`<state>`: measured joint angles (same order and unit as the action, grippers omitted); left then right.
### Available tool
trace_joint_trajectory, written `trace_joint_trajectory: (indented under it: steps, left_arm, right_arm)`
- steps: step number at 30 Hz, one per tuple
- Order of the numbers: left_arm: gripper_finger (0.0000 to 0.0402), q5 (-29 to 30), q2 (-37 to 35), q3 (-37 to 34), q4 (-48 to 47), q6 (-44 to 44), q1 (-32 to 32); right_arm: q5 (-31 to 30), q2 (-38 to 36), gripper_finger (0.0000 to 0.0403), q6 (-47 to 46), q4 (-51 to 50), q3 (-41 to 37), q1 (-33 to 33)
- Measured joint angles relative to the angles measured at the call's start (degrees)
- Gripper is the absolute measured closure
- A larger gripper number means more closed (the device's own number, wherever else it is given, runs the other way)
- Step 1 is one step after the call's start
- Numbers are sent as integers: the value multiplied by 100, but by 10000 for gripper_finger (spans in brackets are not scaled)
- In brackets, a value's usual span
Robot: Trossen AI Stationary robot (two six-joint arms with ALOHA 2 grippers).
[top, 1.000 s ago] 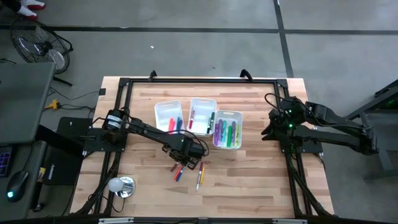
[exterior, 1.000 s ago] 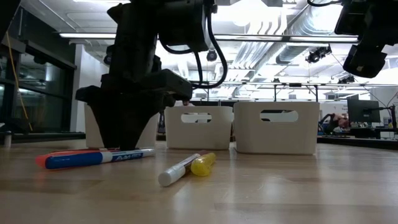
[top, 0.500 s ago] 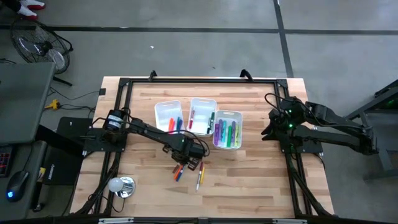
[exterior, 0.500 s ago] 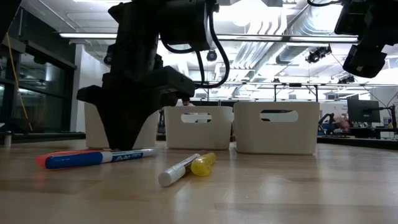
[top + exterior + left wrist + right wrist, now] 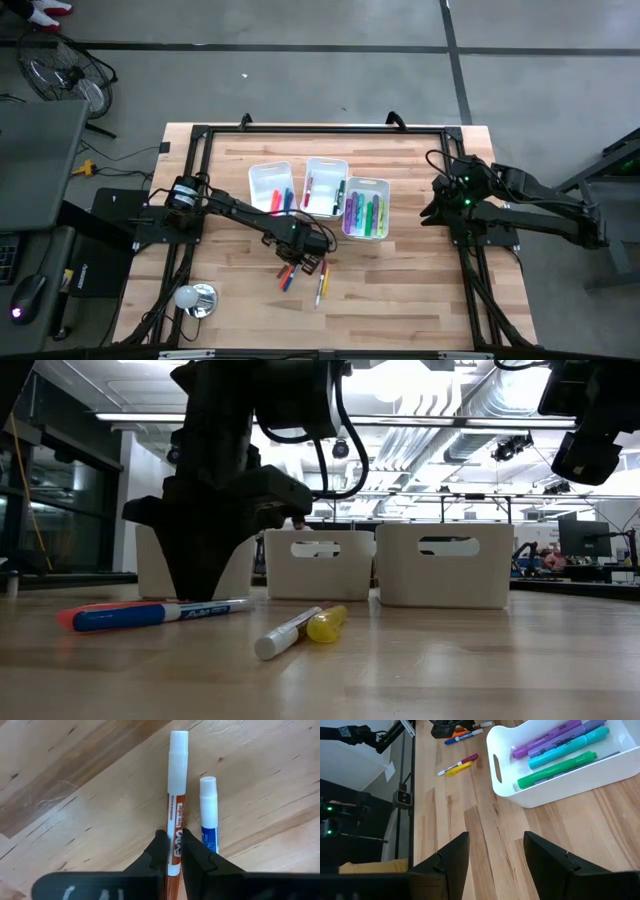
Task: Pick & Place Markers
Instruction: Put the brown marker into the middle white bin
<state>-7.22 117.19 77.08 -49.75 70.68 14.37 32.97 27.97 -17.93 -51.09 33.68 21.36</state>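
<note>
Inside rightmost bin (image 5: pixel 560 785): purple, teal, green markers (image 5: pixel 555 767).

One camera looks straight down on the whole table (image 5: pixel 400 300). One sits low at table height. Two ride the wrists, up close. All see the markers (image 5: pixel 290 275).

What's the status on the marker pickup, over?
Left claw shut on the orange marker, down on the table. Right claw open, waiting by the green-and-purple bin. Blue marker lies alongside, close. Nothing blocking.
</note>
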Motion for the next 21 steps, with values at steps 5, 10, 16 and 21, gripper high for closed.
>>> trace_joint_trajectory:
  steps: [5, 10, 16, 21]
  left_arm:
    - [381, 99, 28, 210, -186, -43, 2]
    - [382, 314, 63, 645, -636, -210, -81]
    - [382, 487, 76, 1194, -1021, -528, -281]
    - [382, 376, 74, 1644, -1214, -794, -405]
  right_arm:
    - [2, 0, 226, -4, 0, -1, -1]
    - [2, 0, 226, -4, 11, -1, 0]
    - [36, 1, 226, -7, 107, -1, -1]
    - [46, 2, 226, -18, 220, -1, -2]
